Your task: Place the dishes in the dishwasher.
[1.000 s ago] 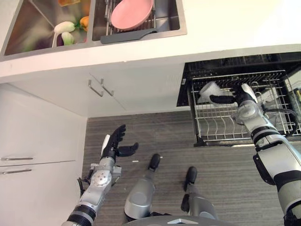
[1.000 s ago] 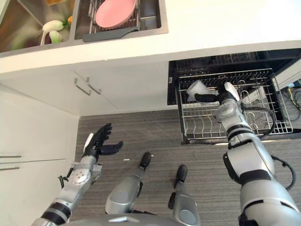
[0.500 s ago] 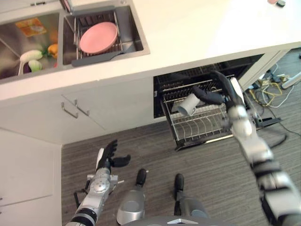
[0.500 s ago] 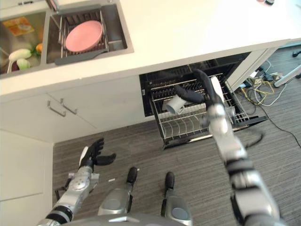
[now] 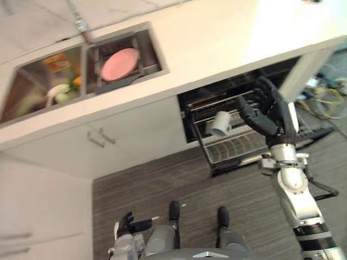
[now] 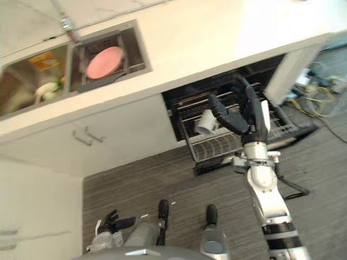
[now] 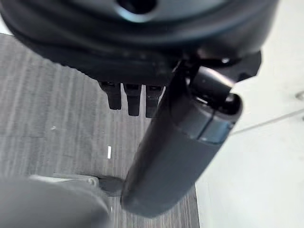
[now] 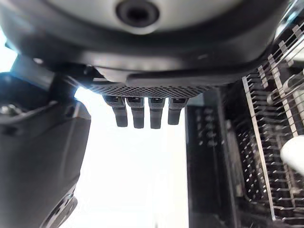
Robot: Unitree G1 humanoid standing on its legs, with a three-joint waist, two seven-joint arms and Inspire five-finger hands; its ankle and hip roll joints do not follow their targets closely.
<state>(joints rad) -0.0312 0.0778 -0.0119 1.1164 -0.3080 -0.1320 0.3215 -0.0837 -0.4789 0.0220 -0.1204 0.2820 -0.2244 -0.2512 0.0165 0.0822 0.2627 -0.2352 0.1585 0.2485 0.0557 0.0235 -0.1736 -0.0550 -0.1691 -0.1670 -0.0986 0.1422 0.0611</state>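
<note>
A white worktop (image 5: 227,38) runs above grey wood-look floor (image 5: 179,184), with a steel sink (image 5: 32,89) set into it; a pink plate (image 5: 119,63) lies in the sink's drainer side. Below, the dishwasher rack (image 5: 238,143) is pulled out, and a white mug (image 5: 220,124) sits in it, tipped. The right robot hand (image 5: 268,116) is raised before the rack, fingers spread, grasping nothing. The left robot hand (image 5: 130,223) hangs low, relaxed and empty. No writing is legible anywhere.
</note>
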